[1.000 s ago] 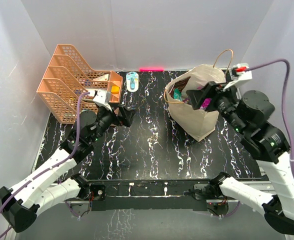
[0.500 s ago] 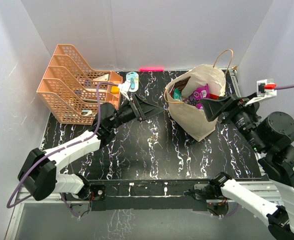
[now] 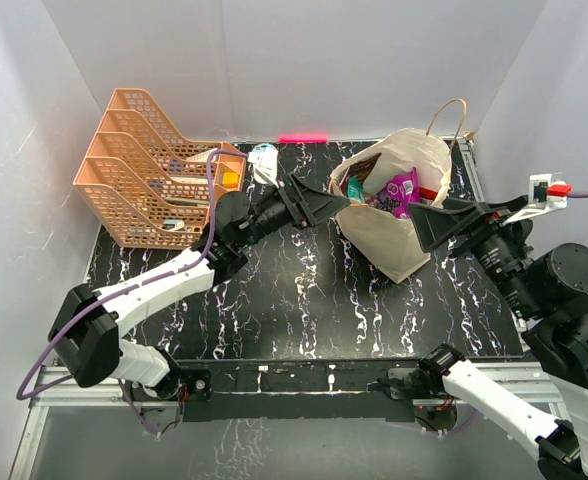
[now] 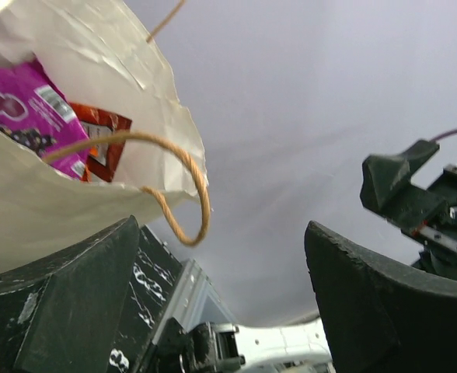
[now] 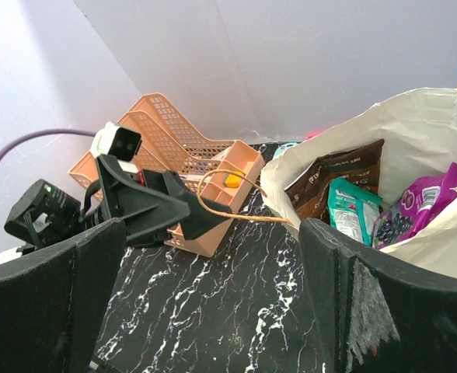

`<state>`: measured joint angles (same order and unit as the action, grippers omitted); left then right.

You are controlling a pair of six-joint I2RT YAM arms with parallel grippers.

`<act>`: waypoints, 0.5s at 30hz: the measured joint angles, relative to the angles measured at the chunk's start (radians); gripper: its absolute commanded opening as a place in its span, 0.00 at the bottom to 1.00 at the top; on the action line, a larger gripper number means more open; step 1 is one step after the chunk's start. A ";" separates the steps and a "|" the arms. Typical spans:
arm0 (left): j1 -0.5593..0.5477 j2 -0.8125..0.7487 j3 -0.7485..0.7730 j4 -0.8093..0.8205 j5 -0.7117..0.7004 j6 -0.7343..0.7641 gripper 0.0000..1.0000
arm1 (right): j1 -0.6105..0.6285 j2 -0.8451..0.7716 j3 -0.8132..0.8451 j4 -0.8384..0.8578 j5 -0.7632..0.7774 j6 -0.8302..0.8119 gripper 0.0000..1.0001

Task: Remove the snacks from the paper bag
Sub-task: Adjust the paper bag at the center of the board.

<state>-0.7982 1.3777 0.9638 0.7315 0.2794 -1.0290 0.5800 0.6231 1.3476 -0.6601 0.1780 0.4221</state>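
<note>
The beige paper bag point(image 3: 399, 235) stands at the back right with its mouth open. Inside show a purple pouch point(image 3: 402, 190), a green packet point(image 3: 355, 188) and a dark brown chip bag point(image 5: 329, 175). An orange-red packet point(image 4: 100, 140) lies beside the purple pouch point(image 4: 22, 101). My left gripper point(image 3: 319, 203) is open at the bag's left rim, and the brown cord handle point(image 4: 190, 179) loops just above its left finger point(image 4: 81, 303), untouched. Open too, my right gripper point(image 3: 444, 222) hovers at the bag's right side and holds nothing.
A peach tiered tray rack point(image 3: 144, 180) stands at the back left with a small yellow thing point(image 3: 232, 180) in its front slot. A blue-and-white object point(image 3: 264, 160) lies near the back wall behind my left arm. White walls close in on three sides.
My left gripper has reached right, from beside the rack to the bag's left rim. My right gripper has drawn back from over the bag's mouth to its right side and spread wider.
</note>
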 measured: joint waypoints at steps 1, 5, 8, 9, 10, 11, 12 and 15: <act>0.000 0.005 0.018 -0.016 -0.015 0.012 0.87 | 0.000 -0.003 -0.010 0.008 -0.002 0.002 0.98; 0.000 0.043 0.086 -0.065 -0.056 0.044 0.84 | 0.000 -0.010 -0.048 0.018 -0.008 0.010 0.98; 0.000 0.072 0.104 -0.066 -0.063 0.037 0.77 | 0.000 -0.014 -0.063 0.021 -0.008 0.015 0.98; 0.000 0.083 0.105 -0.060 -0.063 0.030 0.76 | 0.000 -0.016 -0.065 0.021 -0.007 0.017 0.98; 0.000 0.093 0.105 -0.053 -0.062 0.021 0.75 | 0.000 -0.018 -0.066 0.022 -0.004 0.018 0.98; 0.000 0.106 0.105 -0.045 -0.062 0.011 0.73 | 0.000 -0.019 -0.066 0.024 0.000 0.018 0.98; 0.000 0.120 0.105 -0.036 -0.061 0.000 0.70 | 0.000 -0.020 -0.066 0.026 0.005 0.019 0.98; -0.001 0.156 0.105 -0.014 -0.062 -0.030 0.63 | 0.000 -0.020 -0.066 0.030 0.020 0.022 0.98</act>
<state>-0.7990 1.5337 1.0683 0.7177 0.2176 -1.0592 0.5800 0.6029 1.2812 -0.6300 0.1982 0.4438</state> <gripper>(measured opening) 0.682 0.981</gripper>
